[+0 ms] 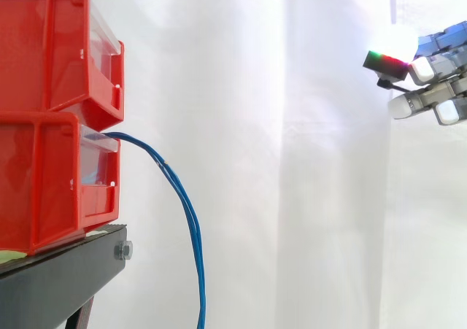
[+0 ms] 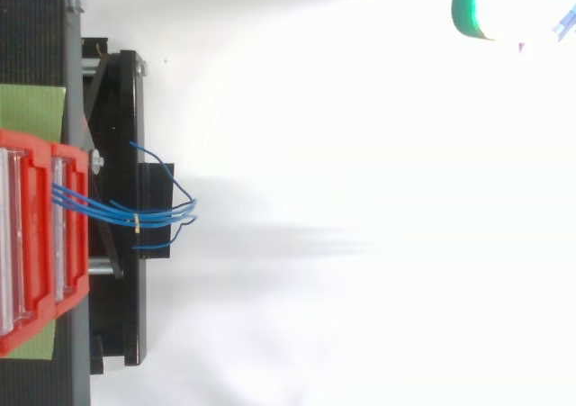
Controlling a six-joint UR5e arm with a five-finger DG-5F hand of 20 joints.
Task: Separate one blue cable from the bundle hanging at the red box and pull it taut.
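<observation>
A bundle of thin blue cables (image 1: 191, 227) comes out of the front of the lower red bin (image 1: 44, 190) and arcs down past the stand's edge. From above, the blue cables (image 2: 117, 212) fan slightly and a small pale band (image 2: 136, 222) ties them together. My hand (image 1: 438, 81) hangs far to the right, above the cables' height and well apart from them. Its fingers point left, fairly straight, with nothing between them. A light on my hand (image 2: 504, 5) glows green at the top right of the top view.
A second red bin (image 1: 51, 52) is stacked on the lower one. Both rest on a black stand (image 1: 66, 271) at the left. A green sheet (image 2: 31, 109) lies on the stand beside the bins. White curtain lies between the cables and my hand.
</observation>
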